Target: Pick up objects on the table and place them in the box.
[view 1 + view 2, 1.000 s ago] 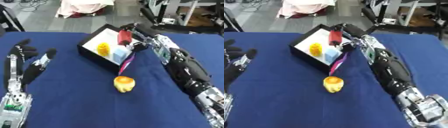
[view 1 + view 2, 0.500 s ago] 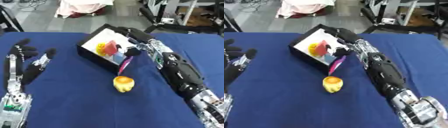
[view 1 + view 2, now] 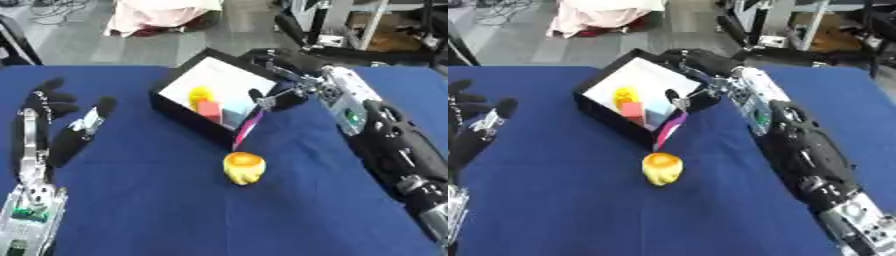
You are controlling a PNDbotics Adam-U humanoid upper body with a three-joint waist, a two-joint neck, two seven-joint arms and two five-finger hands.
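Box: black box (image 3: 179, 112) with a white floor, far centre of the blue table (image 3: 131, 200); it holds a yellow item (image 3: 200, 95), a pink block (image 3: 209, 108) and a pale blue block (image 3: 234, 114).
Right hand: right hand (image 3: 278, 97) sits at the box's right rim, fingers relaxed, holding nothing I can make out.
Left hand: left hand (image 3: 61, 125) rests idle at near left, fingers bent and pointing right.
Remaining thing: yellow fruit-like object (image 3: 242, 168) on the cloth, near the box's near corner.
Print: a pink-purple print is on the outside of the box's right wall.
Risk: reaching for the yellow object, the hand could nudge the rounded object so it rolls away.
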